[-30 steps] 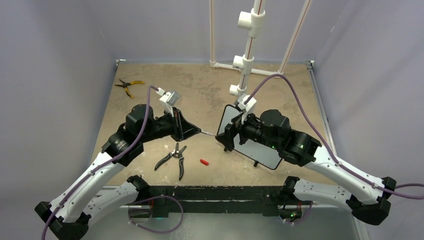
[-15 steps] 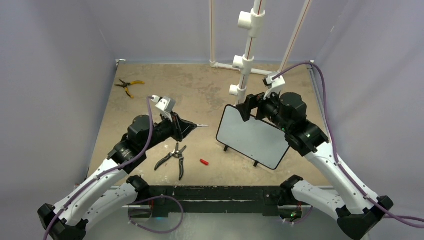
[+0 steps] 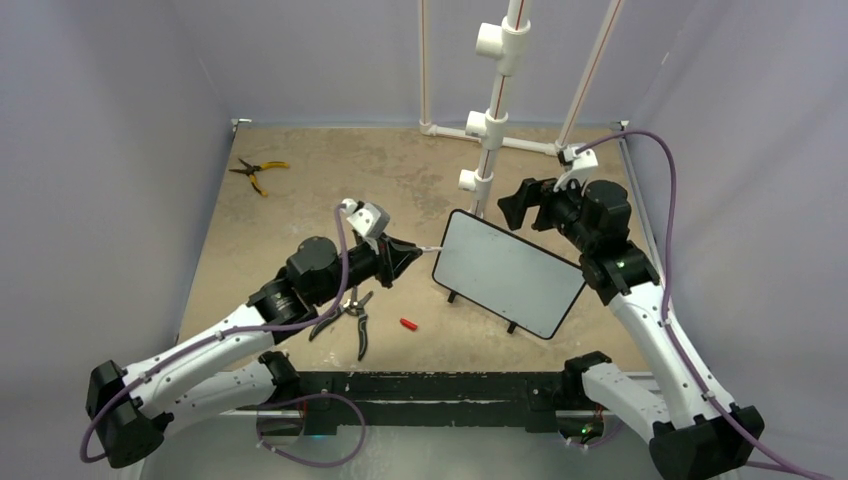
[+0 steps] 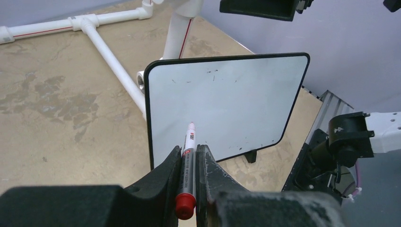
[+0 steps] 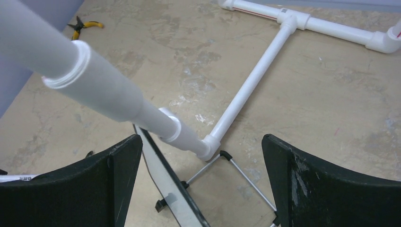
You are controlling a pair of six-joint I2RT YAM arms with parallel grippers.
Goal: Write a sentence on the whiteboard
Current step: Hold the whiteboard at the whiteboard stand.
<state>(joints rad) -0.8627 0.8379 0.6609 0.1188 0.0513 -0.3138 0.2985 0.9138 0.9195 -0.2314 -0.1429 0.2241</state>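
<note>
The whiteboard (image 3: 510, 272) stands propped on its small black feet near the middle of the worktop (image 3: 300, 200), leaning back, its white face carrying only a few faint dark flecks. The left end effector (image 3: 405, 255) sits just left of the whiteboard, its fingers clamped on an uncapped marker (image 4: 189, 161). The marker's tip points at the lower left part of the whiteboard's face; contact cannot be confirmed. The right end effector (image 3: 520, 200) hovers behind the whiteboard's upper right corner, fingers spread wide with nothing between them. A white PVC pipe frame (image 3: 490, 110) rises just behind the whiteboard. Left of the whiteboard lie black-handled cutters (image 3: 345, 315) and a small red cap (image 3: 407, 324). Yellow-handled pliers (image 3: 258, 170) lie well away to its far left.
</note>
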